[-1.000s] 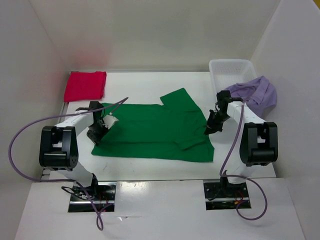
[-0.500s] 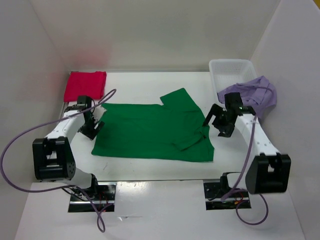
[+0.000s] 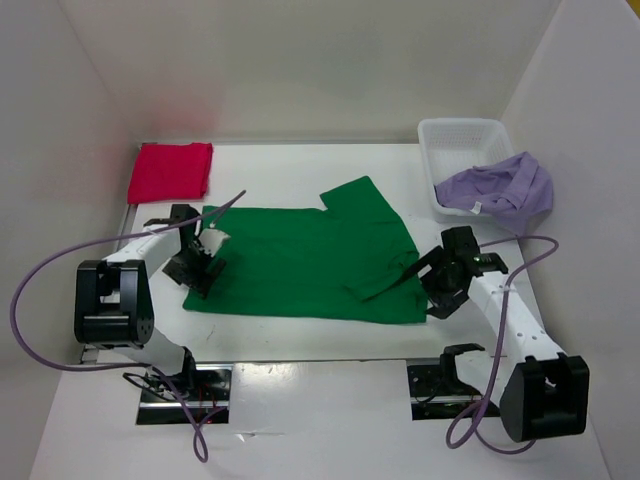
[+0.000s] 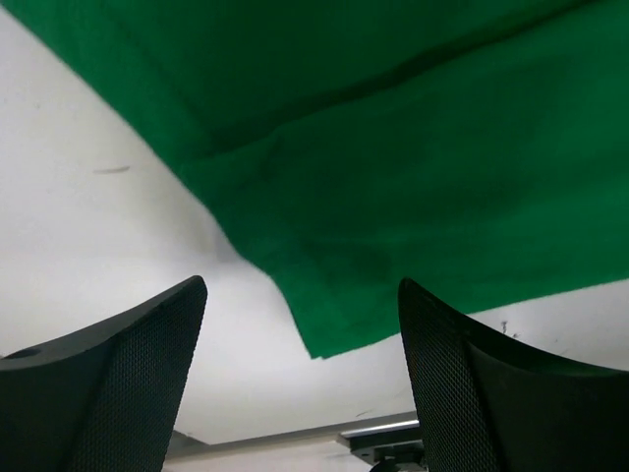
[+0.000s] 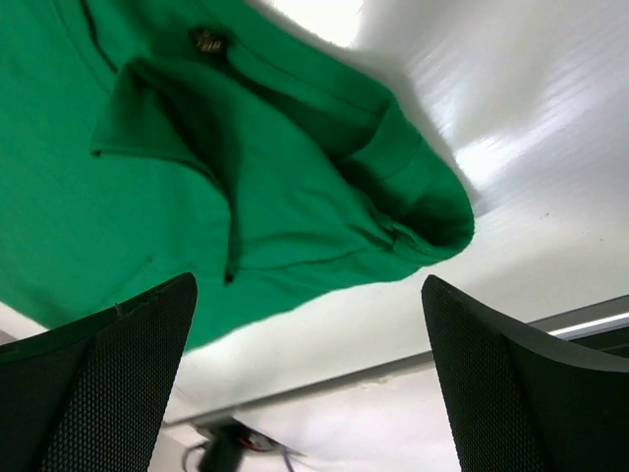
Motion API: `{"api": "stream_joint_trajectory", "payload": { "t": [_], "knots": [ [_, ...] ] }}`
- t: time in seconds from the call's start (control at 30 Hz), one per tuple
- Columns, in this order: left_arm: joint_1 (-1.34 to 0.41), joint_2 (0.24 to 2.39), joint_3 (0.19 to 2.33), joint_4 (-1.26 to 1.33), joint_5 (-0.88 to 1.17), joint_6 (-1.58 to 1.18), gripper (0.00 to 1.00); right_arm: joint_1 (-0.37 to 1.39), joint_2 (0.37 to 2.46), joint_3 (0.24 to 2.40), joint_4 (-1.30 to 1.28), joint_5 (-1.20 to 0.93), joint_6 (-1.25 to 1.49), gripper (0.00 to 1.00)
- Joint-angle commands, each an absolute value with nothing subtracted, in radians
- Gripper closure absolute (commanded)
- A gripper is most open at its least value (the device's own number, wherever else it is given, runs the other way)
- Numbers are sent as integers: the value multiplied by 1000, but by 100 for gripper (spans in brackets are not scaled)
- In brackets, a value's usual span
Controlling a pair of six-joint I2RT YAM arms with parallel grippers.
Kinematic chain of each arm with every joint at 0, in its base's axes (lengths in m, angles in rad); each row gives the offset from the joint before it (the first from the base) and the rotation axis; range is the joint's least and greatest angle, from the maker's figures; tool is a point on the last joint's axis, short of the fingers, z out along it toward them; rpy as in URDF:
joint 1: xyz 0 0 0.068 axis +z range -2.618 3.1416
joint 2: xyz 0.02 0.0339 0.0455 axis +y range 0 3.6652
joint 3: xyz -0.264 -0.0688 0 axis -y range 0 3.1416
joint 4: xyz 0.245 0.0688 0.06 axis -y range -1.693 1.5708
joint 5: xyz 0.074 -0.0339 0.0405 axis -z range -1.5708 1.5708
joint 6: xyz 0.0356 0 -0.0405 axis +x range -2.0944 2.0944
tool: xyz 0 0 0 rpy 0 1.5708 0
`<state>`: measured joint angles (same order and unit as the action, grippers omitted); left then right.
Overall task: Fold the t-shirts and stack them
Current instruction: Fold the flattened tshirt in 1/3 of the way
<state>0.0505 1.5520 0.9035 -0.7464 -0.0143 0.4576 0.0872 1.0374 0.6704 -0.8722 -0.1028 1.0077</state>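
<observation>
Across the table (image 3: 290,180) the green t-shirt (image 3: 300,262) is lying left-to-right, near corners sitting beside the left gripper (image 3: 203,262) and right gripper (image 3: 425,283), both gaping empty.

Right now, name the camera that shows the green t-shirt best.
Top external: nearly the whole green t-shirt lies spread on the table. Left wrist shows only a hem corner; right wrist only a bunched sleeve.
</observation>
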Motion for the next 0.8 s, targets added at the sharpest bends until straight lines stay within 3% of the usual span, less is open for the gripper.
{"api": "stream_joint_trajectory", "payload": {
  "t": [0.0, 0.17, 0.27, 0.3, 0.33, 0.4, 0.43, 0.47, 0.6, 0.77],
  "knots": [
    [17, 1584, 905, -700, 20, 413, 14, 83, 1064, 666, -851, -31, 1121, 0],
    [8, 1606, 825, -634, -207, 414, 16, 83, 1172, 623, -784, -42, 1131, 5],
    [8, 1597, 816, -634, -244, 414, 16, 93, 1141, 694, -825, 32, 1108, 21],
    [8, 1585, 816, -649, -244, 414, 16, 104, 1091, 719, -840, 64, 1108, 29],
    [8, 1585, 825, -661, -244, 414, 16, 132, 1068, 754, -851, 115, 1108, 51],
    [8, 1575, 859, -672, -244, 405, 10, 143, 1025, 767, -865, 126, 1083, 73],
    [8, 1575, 871, -686, -244, 405, 10, 155, 1025, 779, -865, 126, 1083, 90],
    [8, 1575, 883, -696, -244, 405, 10, 173, 1025, 779, -876, 126, 1069, 98],
    [8, 1588, 911, -729, -244, 405, 9, 314, 1100, 788, -865, 115, 1043, 100],
    [8, 1588, 933, -739, -255, 414, 9, 429, 1397, 811, -856, 95, 991, 100]
  ]
}}
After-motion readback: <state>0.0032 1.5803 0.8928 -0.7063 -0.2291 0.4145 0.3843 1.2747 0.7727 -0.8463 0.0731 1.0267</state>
